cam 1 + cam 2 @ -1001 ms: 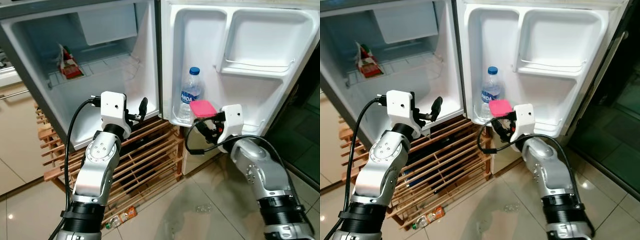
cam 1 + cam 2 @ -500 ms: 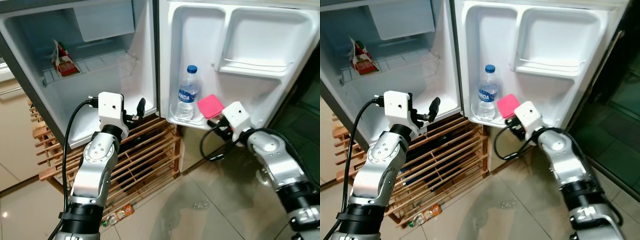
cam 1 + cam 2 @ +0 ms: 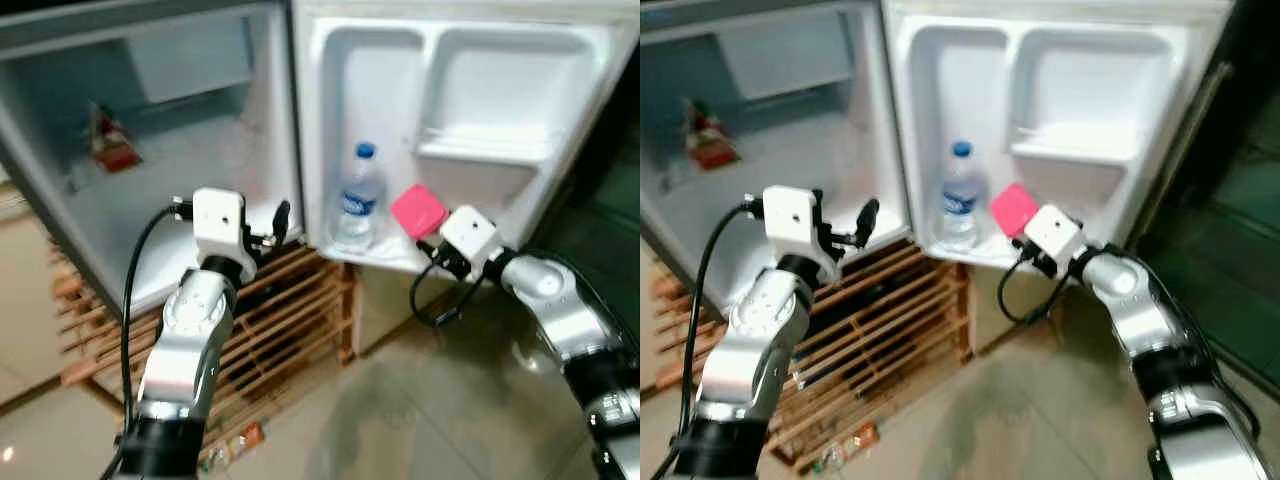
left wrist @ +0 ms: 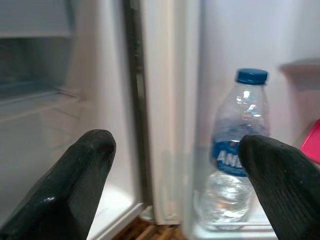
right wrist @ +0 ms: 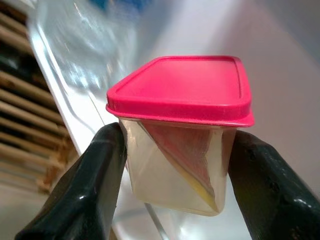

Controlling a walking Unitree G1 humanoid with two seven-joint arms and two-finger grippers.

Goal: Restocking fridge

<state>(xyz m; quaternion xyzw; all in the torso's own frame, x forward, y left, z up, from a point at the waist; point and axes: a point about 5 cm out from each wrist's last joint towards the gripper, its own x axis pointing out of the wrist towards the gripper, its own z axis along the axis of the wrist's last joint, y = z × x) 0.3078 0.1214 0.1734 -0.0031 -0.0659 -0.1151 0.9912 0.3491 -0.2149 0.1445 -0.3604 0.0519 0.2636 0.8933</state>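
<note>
Since a second ago the right arm has shifted only a little at the door shelf, turning the pink-lidded box it holds there, and the whole view has swung a little and gone soft with blur.

Far left, deep in the fridge point(image 3: 150, 190) cabinet, a red packet point(image 3: 107, 150) sits on the shelf. The left gripper point(image 3: 272, 225) hangs in front of the cabinet's lower edge, above the wooden rack point(image 3: 290, 310), fingers spread wide and holding nothing; it looks parked there to stay out of the way.

In the door shelf point(image 3: 385, 262) a water bottle point(image 3: 357, 200) stands upright. Just beside it comes the box point(image 5: 187, 130), tilted, its lid facing up and outward. The right gripper point(image 5: 175, 180) is clamped on it: one finger against each side of the clear body, just below the pink lid, so the box sits squarely between the jaws. I'd judge that side grip leaves the bottom free to set down. The box is at the shelf's rim; whether it touches yet, I cannot tell.
</note>
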